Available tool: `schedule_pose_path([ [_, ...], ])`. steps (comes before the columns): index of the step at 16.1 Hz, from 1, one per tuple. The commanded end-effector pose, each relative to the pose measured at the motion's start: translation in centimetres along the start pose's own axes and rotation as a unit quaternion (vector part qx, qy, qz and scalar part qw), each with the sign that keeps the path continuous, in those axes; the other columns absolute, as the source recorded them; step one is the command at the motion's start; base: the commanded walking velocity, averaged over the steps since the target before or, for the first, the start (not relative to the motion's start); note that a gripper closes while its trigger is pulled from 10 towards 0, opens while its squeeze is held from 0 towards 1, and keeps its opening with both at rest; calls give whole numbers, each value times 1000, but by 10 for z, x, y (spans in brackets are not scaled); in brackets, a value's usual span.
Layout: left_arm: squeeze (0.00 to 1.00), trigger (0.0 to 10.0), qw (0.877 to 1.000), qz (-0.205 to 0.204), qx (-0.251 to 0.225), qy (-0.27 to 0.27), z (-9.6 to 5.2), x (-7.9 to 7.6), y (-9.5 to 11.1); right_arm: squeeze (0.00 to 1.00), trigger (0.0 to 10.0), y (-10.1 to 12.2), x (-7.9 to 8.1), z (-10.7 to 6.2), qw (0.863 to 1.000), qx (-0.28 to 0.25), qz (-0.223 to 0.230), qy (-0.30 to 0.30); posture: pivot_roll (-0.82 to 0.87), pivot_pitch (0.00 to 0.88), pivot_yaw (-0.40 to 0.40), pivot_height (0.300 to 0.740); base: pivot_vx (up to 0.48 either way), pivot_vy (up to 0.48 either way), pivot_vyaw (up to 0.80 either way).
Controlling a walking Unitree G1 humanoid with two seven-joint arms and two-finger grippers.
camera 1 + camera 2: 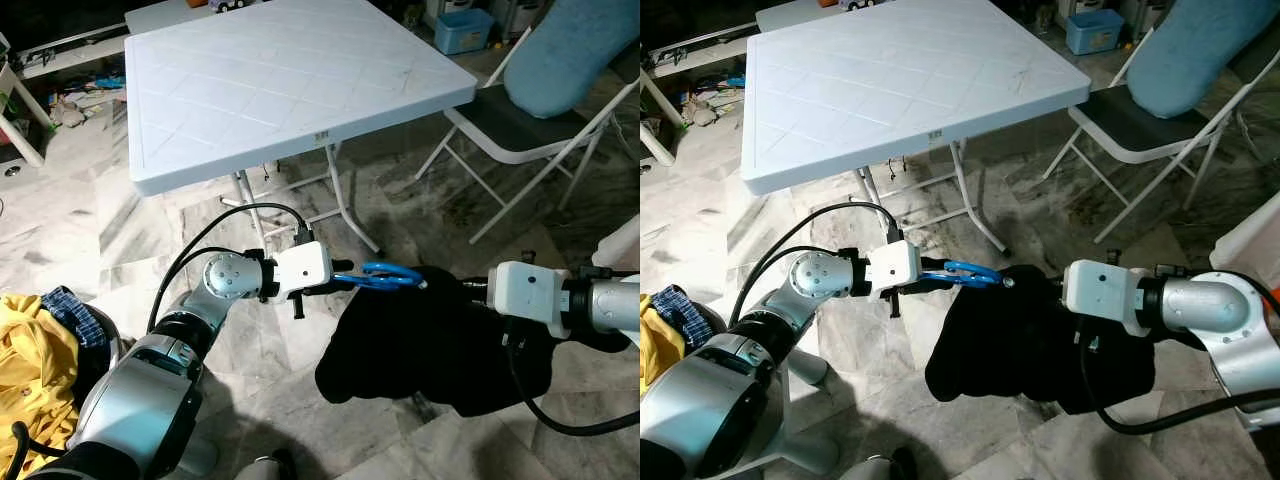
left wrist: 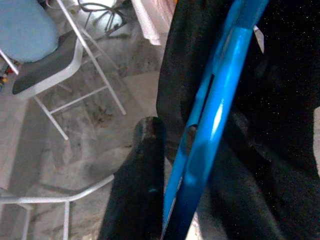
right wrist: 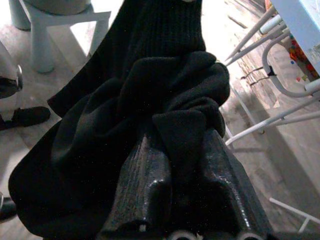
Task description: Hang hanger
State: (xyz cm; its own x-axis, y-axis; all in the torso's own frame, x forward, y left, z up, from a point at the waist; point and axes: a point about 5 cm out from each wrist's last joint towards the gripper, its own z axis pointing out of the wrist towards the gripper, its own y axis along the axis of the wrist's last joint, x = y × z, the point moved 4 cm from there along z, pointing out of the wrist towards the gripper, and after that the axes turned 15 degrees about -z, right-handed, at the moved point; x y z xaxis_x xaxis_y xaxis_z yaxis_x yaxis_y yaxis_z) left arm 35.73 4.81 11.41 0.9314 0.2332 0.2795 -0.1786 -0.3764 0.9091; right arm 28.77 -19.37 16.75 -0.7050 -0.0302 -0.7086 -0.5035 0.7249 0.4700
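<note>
1. The blue hanger (image 1: 385, 276) was held up in the air between the two arms, over the marble floor (image 1: 120, 250) and in front of the white folding bench (image 1: 280, 80), which it did not touch.
2. One end of the hanger sat in the left pincer (image 1: 340, 279); the other end reached into a black garment (image 1: 430, 350) that draped from it and bunched downward without reaching the floor.
3. In the left wrist view the blue hanger bar (image 2: 210, 115) ran beside one black finger (image 2: 142, 185), with the dark cloth just behind it; the left pincer was closed narrowly on the hanger.
4. The right pincer (image 3: 185, 200) was clamped on a thick fold of the black garment, its two ridged fingers (image 3: 145, 185) pressed on either side of the cloth.
5. From the head camera the right arm's white wrist block (image 1: 530, 290) sat just beside the garment's right edge, level with the left arm's white wrist block (image 1: 300, 270).
6. To the robot's left a yellow cloth (image 1: 35, 370) lay heaped with a patch of blue plaid fabric (image 1: 70, 310) on top.
7. To the right of the bench stood a folding chair (image 1: 520, 130) with a dark seat and a light blue cushion (image 1: 570, 50) leaning on its back.
8. A blue box (image 1: 462, 30) sat on the floor beyond the bench's far right corner.
</note>
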Motion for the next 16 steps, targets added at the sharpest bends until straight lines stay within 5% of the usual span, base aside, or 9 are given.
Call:
schedule_pose_path([
  [1,0,0,1000,7,13,-4,-2,2,-2,0,10000,8,-5,-3,1000,-11,-20,-5,-294,143,110,740,0,0,0],
  [9,0,0,1000,-6,-4,-7,-2,0,1,0,10000,6,0,7,1000,-19,-13,5,-286,132,109,740,0,0,0],
  [10,0,0,1000,-9,-22,2,-1,2,5,1000,10000,5,2,7,1000,-20,-6,11,-283,131,106,740,0,0,0],
  [16,0,0,992,-87,-57,72,-3,5,-5,1000,10000,-17,-12,19,998,4,3,-56,-258,111,91,740,0,0,0],
])
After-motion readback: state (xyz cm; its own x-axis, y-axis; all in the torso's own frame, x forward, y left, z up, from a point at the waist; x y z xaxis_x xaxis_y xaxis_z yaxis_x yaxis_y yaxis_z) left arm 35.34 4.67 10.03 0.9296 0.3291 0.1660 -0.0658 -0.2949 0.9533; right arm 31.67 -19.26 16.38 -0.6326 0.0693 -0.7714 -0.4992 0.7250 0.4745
